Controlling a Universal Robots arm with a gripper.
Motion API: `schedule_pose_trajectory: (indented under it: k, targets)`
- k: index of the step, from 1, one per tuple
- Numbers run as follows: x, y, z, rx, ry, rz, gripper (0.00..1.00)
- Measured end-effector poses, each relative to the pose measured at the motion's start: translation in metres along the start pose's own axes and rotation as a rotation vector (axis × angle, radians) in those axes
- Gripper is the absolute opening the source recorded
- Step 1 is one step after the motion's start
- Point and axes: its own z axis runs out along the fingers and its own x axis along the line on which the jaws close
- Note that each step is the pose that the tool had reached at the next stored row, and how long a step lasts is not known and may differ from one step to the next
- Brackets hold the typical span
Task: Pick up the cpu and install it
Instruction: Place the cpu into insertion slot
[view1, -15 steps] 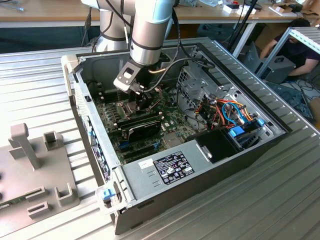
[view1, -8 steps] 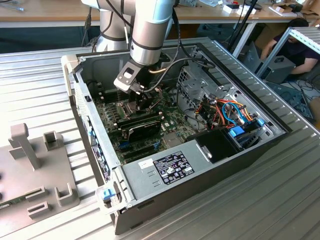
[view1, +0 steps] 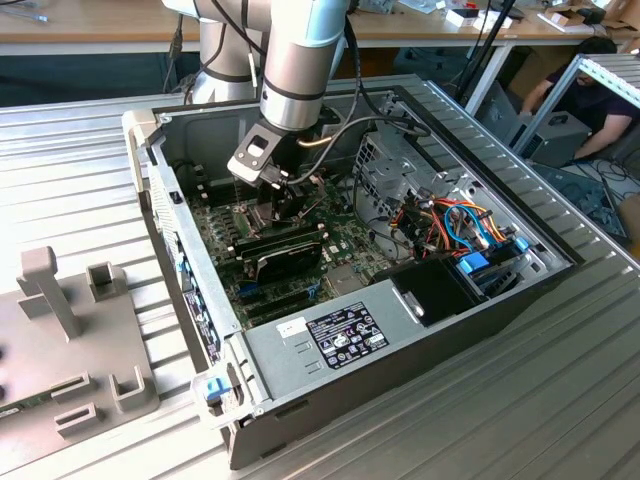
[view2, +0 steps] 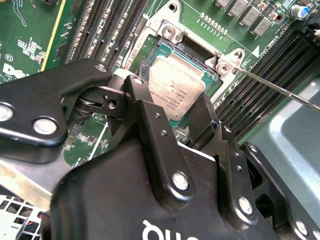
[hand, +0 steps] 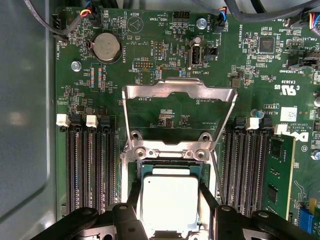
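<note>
One cpu (hand: 170, 207) is seen between the two fingers of the single gripper (hand: 170, 199), directly under the wrist and not off to either side. The fingers (view2: 146, 107) are closed against two opposite edges of the chip, so the gripper is judged to be clamped on it. The cpu is close to square, so no long axis can be named. Its flat metal top faces up, and it looks slightly tilted in the second wrist view. It lies over the one socket (hand: 148, 169), which sits between two banks of memory slots (hand: 92, 165) on the board (hand: 165, 50). Whether it is fully seated or held just above the contacts cannot be told. One metal frame (hand: 180, 90) is swung open, standing raised past the socket's hinged edge and clear of the chip. One thin lever (view2: 272, 89) is raised beside the socket. In the exterior view the gripper (view1: 285, 200) is lowered into the one open case (view1: 400, 340), toward its far edge.
</note>
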Motion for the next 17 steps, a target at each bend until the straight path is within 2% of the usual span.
schedule_pose_trajectory:
  k: [11, 17]
  targets:
    - [0.0002, 0.0001, -0.0004, -0.0007, 0.0014, 0.0, 0.55]
    - [0.0, -0.0001, -0.0019, 0.0001, 0.0001, 0.0, 0.55]
